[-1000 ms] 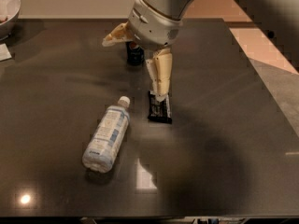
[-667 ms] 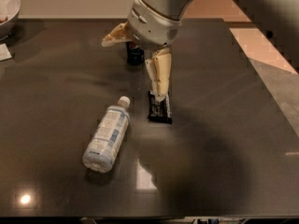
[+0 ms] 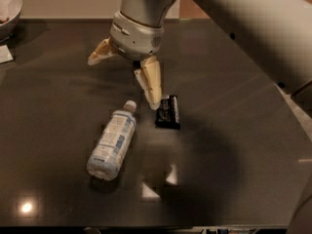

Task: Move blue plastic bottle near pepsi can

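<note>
Gripper (image 3: 122,84) — jaws spread wide — has slid toward the bottle (image 3: 112,139); it lies untouched — grasp likely next.

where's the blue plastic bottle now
In camera view, the blue plastic bottle lies on its side left of centre on the table, cap toward the open claw hovering just beyond it, black wrapper to the cap's right.

Place: an indoor eating or break-room corner; whether home or office cannot be told.
Surface: glossy dark table (image 3: 234,179), with lamp glints mirrored in it.
Food things: pale round bowl (image 3: 7,9) at the table's far left corner; clear blue plastic bottle (image 3: 112,143) and flat black snack wrapper (image 3: 168,112) mid-table.
Machine: cream two-finger gripper (image 3: 123,84) above the table's middle, fingers spread.
</note>
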